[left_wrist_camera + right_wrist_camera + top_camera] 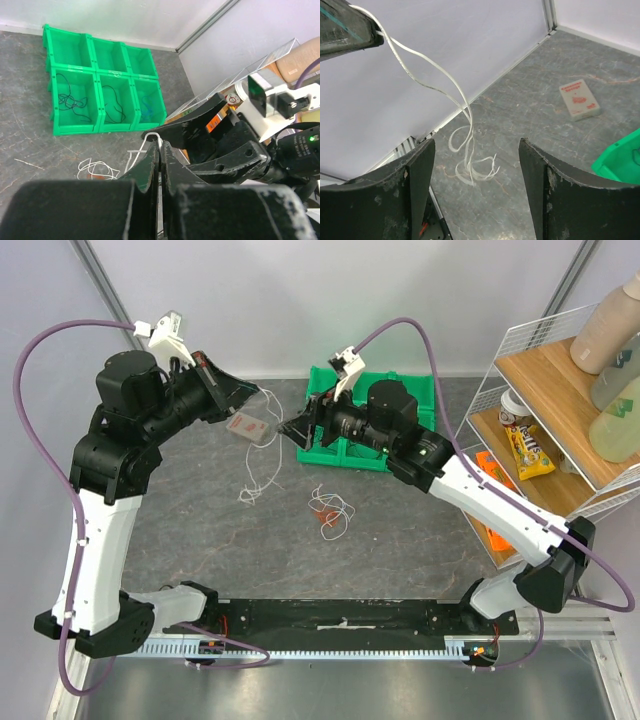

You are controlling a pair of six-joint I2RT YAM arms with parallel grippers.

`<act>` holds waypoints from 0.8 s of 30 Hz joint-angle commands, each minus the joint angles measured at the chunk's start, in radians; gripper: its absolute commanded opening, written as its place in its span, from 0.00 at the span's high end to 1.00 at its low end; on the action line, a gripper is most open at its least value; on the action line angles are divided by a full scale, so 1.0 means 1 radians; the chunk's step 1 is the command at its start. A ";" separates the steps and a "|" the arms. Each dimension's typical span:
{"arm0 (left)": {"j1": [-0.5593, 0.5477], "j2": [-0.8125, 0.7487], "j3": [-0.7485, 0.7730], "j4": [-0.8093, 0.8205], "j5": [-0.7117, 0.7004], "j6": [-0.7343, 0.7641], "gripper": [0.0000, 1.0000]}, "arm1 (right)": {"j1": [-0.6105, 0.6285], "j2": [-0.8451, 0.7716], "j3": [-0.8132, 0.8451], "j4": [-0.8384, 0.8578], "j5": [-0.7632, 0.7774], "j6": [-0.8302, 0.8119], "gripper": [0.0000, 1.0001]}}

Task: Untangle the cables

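Note:
My left gripper (pixel 260 393) is raised and shut on a white cable (pixel 262 455). The cable hangs from its tips down to loose coils on the table. In the left wrist view the cable (pixel 150 128) loops over the closed tips (pixel 160 145). My right gripper (pixel 287 430) is open and empty, just right of the hanging cable. In the right wrist view the cable (pixel 462 100) hangs ahead between its spread fingers (pixel 417 175), apart from them. A small tangle of white and red-orange cables (pixel 330 512) lies mid-table and also shows in the left wrist view (pixel 95 170).
A green six-compartment bin (pixel 330 455) stands at the back behind the right arm. It holds black cables (pixel 70 100) and a blue one (pixel 146 106). A small whitish box with red print lies below the left gripper. A wire shelf (pixel 560 400) with bottles and snacks stands at the right.

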 commanded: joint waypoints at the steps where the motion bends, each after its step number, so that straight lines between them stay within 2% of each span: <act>1: 0.001 -0.012 -0.006 0.018 0.034 -0.052 0.98 | 0.027 0.008 0.034 0.071 0.062 0.046 0.24; 6: 0.004 -0.015 -0.017 0.022 0.047 -0.061 0.98 | 0.057 0.017 0.027 0.067 0.138 0.055 0.31; 9: 0.004 -0.015 -0.023 0.038 0.066 -0.067 0.98 | 0.057 0.016 0.022 0.061 0.165 0.046 0.43; 11: 0.002 -0.017 -0.026 0.045 0.074 -0.067 0.98 | 0.057 0.019 0.026 0.049 0.174 0.039 0.68; 13: 0.002 -0.018 -0.026 0.047 0.071 -0.066 0.98 | 0.057 0.018 0.027 0.033 0.194 0.037 1.00; 19: 0.011 -0.035 -0.060 0.039 0.030 -0.052 0.96 | 0.057 -0.001 0.022 -0.020 0.322 0.005 1.00; 20: 0.013 -0.041 -0.077 0.039 0.030 -0.047 0.86 | 0.057 -0.002 0.023 -0.030 0.359 -0.007 1.00; 21: 0.014 -0.046 -0.098 0.039 0.025 -0.046 0.68 | 0.055 -0.002 0.023 -0.033 0.393 -0.018 1.00; 22: 0.019 -0.052 -0.120 0.038 0.022 -0.043 0.56 | 0.051 -0.005 0.030 -0.037 0.436 -0.023 1.00; 24: 0.030 -0.067 -0.170 0.035 0.022 -0.043 0.43 | 0.025 0.004 0.045 -0.039 0.488 -0.030 1.00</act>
